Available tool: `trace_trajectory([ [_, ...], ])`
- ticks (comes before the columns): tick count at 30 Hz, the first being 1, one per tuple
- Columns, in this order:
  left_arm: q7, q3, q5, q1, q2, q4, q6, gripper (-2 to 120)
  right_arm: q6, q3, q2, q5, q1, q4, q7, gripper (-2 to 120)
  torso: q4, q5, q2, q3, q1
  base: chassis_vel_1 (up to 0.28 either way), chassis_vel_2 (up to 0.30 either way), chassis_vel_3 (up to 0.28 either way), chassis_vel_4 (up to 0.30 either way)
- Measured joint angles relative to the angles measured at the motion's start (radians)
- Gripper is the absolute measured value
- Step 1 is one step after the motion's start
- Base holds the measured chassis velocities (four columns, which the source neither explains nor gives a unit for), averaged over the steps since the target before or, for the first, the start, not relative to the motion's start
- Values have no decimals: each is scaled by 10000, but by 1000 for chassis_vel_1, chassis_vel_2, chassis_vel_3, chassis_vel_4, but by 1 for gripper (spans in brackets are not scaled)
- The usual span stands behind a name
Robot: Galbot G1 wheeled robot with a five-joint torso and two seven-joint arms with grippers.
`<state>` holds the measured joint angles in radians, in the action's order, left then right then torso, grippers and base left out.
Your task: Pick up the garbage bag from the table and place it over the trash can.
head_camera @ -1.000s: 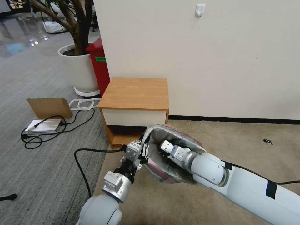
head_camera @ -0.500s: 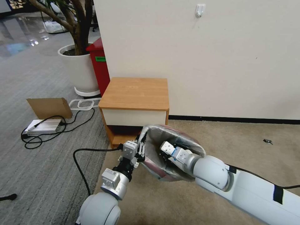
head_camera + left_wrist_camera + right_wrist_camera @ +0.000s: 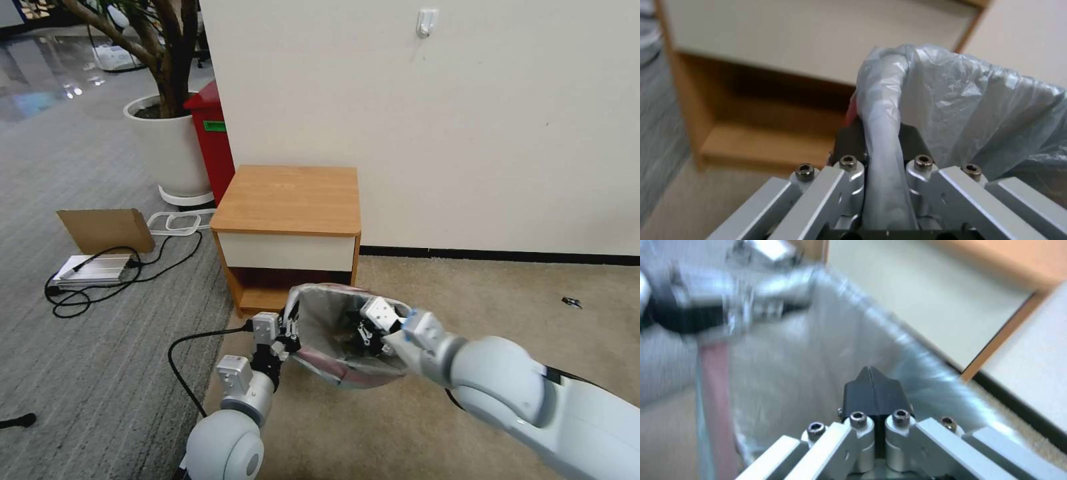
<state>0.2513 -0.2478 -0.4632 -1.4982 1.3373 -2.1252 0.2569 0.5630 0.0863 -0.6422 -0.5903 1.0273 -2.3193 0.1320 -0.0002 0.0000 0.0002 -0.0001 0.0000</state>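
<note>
The jaws of the left gripper (image 3: 882, 156) are pinched on the rolled rim of the crinkly, translucent grey thin-plastic garbage bag (image 3: 978, 103), the film and the rim under it running straight between the dark pads. In the head view this left gripper (image 3: 291, 331) sits at the bag's left edge, low in front of the small wooden nightstand table (image 3: 288, 199) with its orange-brown top and white drawer front.

The garbage bag (image 3: 330, 323) hangs with its mouth wide, in front of the table's open shelf and above the beige carpet (image 3: 507, 313). A pink-red band shows along its lower edge. It appears to be drawn over the bin's rim, though the trash can itself is hidden under the film (I cannot tell how far the bag is seated).

To the right, the right gripper (image 3: 372, 331) reaches inside the bag's mouth; in its wrist view the right gripper (image 3: 872, 378) has its jaws pressed together on nothing, with grey film beyond it.

The bag looks very light, limp and slippery, likely to slide or tear under a hard pull. The doubled rim band seems the best hold, since it is thicker and bunches less than the side walls.
</note>
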Motion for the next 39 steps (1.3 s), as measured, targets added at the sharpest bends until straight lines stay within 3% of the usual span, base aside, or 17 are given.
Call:
trace_trajectory([
  [3, 186, -119, -391, -93, 49, 20, 23, 7, -380, -281, -142, 4, 476, -95, 576, 0, 1, -1, -1, 0, 0, 0, 0, 0, 0],
  [5, 391, -291, -1006, -357, 136, 22, 121, 7, -689, -1222, -1030, 81, 1425, -220, 1529, 7, 3, 1, -1, 0, 0, 0, 0, 0, 0],
  [7, 415, -311, -1103, -426, 153, 22, 140, 7, -700, -1455, -1293, 182, 1636, -236, 1583, 10, 3, -1, 0, 0, 0, 0, 0, 0, 0],
  [8, 488, -343, -1271, -591, 192, 21, 212, 7, -719, -1946, -1947, 611, 2155, -231, 1623, 18, 3, 0, 0, 1, 0, 0, 0, 0, 0],
  [10, 514, -345, -1288, -629, 204, 21, 236, 7, -732, -2039, -2085, 740, 2260, -223, 1624, 20, 4, 1, -1, 1, 0, 0, 0, 0, 0],
  [11, 701, -353, -1337, -918, 290, -11, 512, 7, -1011, -2789, -3197, 2010, 3228, -111, 1446, 26, 4, -1, 0, 0, 0, 0, 0, 0, 0],
  [13, 779, -353, -1316, -1156, 316, -56, 607, 7, -1456, -3321, -4063, 3173, 4144, -5, 1272, 37, 0, -1, 0, 0, 0, 0, 0, 0, 0],
  [14, 779, -353, -1316, -1156, 316, -56, 607, 7, -1456, -3321, -4063, 3173, 4144, -5, 1272, 37, 0, -1, 0, 0, 0, 0, 0, 0, 0],
  [16, 784, -355, -1274, -1377, 325, -142, 641, 7, -1968, -3769, -4843, 4024, 4945, 19, 1124, 44, 0, 0, -1, -1, 0, 0, 0, 0, 0],
  [18, 784, -357, -1266, -1426, 325, -162, 645, 7, -2033, -3820, -4932, 4113, 5033, 18, 1106, 46, -1, -2, 0, 0, 1, 0, 0, 0, 0],
  [21, 665, -191, -914, -1881, 309, -236, 636, 7, -2779, -4177, -5764, 4937, 5781, -30, 1049, 65, 1, -2, -1, -1, 0, 0, 0, 0, 0],
  [23, 616, -179, -834, -1942, 334, -236, 624, 7, -2833, -4201, -5839, 4994, 5846, -50, 1044, 67, 1, -3, -1, 0, 0, 0, 0, 0, 0],
  [24, 501, -157, -609, -2102, 425, -234, 552, 7, -2870, -4214, -5950, 5049, 5945, -125, 1036, 75, 3, 0, -1, 0, 0, 0, 0, 0, 0],
  [31, 382, -8, 18, -2210, 450, -7, 205, 7, -2866, -4212, -6047, 5059, 5918, -243, 1036, 98, 3, 0, -1, 1, 0, 0, 0, 0, 0],
  [33, 379, -7, 41, -2230, 450, 17, 204, 8, -2852, -4214, -6040, 5057, 5913, -256, 1036, 99, 3, 0, -1, 1, 0, 0, 0, 0, 0],
  [39, 354, -22, 157, -2303, 431, 51, 182, 27, -2824, -4261, -6012, 5034, 5895, -259, 1037, 100, 3, 0, -1, 1, 0, 0, 0, 0, 0],
])
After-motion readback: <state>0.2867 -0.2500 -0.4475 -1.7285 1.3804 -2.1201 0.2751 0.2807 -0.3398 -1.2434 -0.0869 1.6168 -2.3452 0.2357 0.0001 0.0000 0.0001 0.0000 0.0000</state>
